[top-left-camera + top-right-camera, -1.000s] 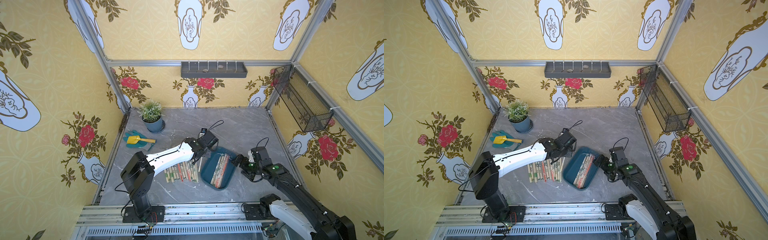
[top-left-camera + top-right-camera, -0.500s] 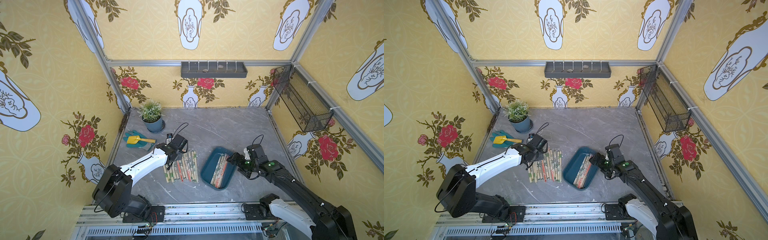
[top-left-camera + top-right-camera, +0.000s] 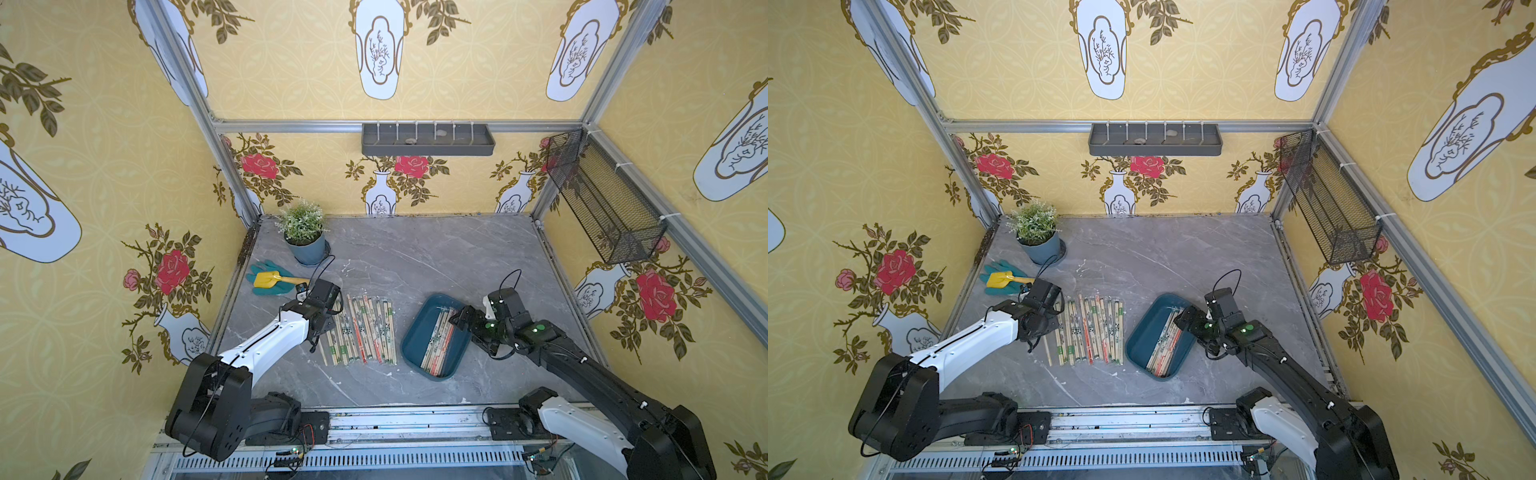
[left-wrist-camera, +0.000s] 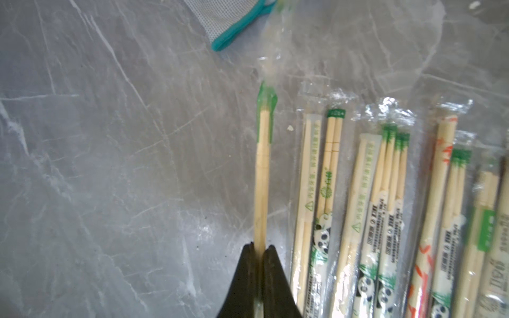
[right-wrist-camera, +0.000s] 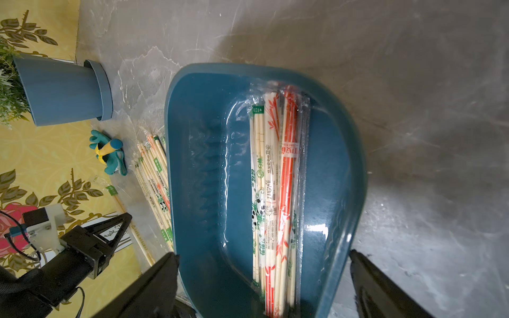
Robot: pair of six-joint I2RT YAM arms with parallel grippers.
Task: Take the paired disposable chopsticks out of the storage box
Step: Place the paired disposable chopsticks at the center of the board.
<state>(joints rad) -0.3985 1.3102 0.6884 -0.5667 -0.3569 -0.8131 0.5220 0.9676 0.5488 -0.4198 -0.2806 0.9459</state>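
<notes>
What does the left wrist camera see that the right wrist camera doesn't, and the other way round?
Only the left wrist view: the left gripper up close, its fingertips pinched shut on one chopstick pair in a green-tipped sleeve. Only the right wrist view: the storage box with chopstick pairs lying inside, the plant pot, and the right gripper wide open, a finger on each side of the box. Both: the laid-out row of chopsticks, the teal glove and the grey table.
</notes>
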